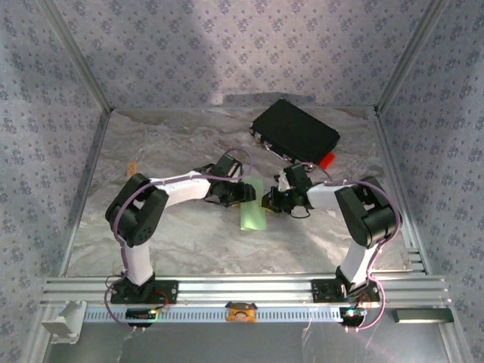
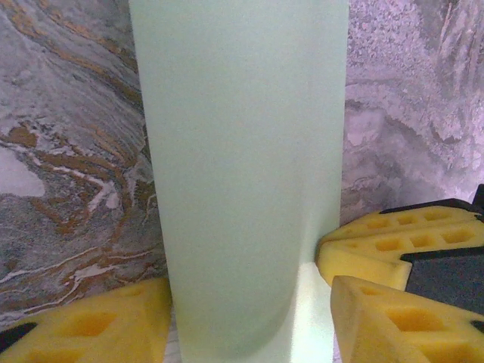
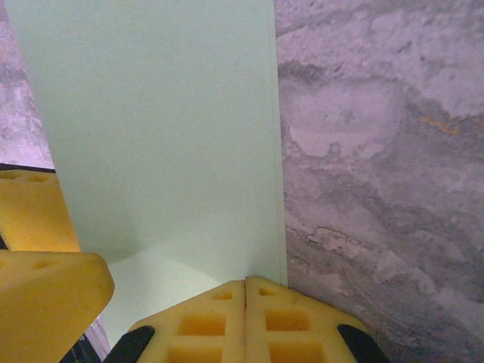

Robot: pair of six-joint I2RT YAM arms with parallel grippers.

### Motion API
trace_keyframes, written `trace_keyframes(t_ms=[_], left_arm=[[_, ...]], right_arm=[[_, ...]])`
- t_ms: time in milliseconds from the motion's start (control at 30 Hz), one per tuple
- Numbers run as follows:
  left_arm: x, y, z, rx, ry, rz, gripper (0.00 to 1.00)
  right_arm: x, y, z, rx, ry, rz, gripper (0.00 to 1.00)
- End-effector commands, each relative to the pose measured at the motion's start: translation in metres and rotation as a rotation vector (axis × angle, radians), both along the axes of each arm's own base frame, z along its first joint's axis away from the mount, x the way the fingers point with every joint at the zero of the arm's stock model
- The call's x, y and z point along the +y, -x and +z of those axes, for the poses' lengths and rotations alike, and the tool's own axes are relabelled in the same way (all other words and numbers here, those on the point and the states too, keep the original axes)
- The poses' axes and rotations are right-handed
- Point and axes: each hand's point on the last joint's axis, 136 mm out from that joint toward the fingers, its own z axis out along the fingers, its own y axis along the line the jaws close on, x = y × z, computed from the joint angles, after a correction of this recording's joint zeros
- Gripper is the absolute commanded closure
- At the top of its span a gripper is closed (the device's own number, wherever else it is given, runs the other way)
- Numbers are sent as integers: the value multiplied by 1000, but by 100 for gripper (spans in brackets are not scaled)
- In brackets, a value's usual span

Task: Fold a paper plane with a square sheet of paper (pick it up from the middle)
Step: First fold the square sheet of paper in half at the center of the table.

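Paper (image 1: 252, 212) lies flat on the marble table (image 1: 181, 242), mid scene, between my two claws. It is well apart from the black case (image 1: 295, 130) and red tab (image 1: 327, 160) at far right. It reads as a narrow strip, not a full square, and looks doubled over. In the left wrist view the top layer bulges round and a lower layer peeks out beneath it. No nose point visible, so I judge the plane folding is at an early stage.

Key relation: the strip's long axis runs near-far, slightly tilted. My left claw (image 1: 240, 193) comes at it from the left and my right claw (image 1: 269, 202) from the right. Both sit toward the far half, and the near end lies free toward the bases.

Left claw: released, yellow fingers (image 2: 98, 325) apart, straddling the strip across its width, one by each long edge. Touching the edges or just beside them, can't tell.

Right claw (image 3: 246, 306): clenched, pads together, tips down at one long edge of the strip. Pinching a layer or only pressing on it, can't tell.

Neither arm is nearer; the tips sit close to each other across the strip. My guess is the next crease runs along that long axis, with one claw pinning while the other works. Risk: the thin sheet skids, or the bulge springs open.
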Motion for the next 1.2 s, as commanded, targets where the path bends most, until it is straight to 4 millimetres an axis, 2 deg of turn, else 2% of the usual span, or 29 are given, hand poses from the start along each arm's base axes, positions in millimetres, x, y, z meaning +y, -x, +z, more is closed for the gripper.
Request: trace_keyframes(t_ms=[0,233,300,367,500,600,767,867,933,1167], left_arm=[[2,-6,4,-13,15,30,46],[13,-5,-9,-4,-53,39,56],[17,-4,-13,-2,-79,41,59],[21,-4,-18,1,-102,42,60],[27,-2,-24,5,-141,42,61],[27,-2,-24,4,-145,37,61],[29,-3,-24,-2,-166,32,61],[30,-5,-24,-5,-174,25,61],[30,-5,-24,-8,-176,26,61],[30,-9,-26,-11,-179,38,59]], right_arm=[[-14,18,-20,76,76,-18,93],[-12,14,-19,68,66,-25,92],[-9,11,-13,47,40,-24,90],[-3,3,0,9,-8,-23,87],[6,-17,38,-101,-98,-49,83],[-12,-28,57,-171,-60,-116,82],[-61,-24,62,-212,22,-268,80],[-79,-18,63,-215,28,-317,79],[-85,-15,63,-210,32,-327,78],[-86,-13,59,-191,27,-324,78]])
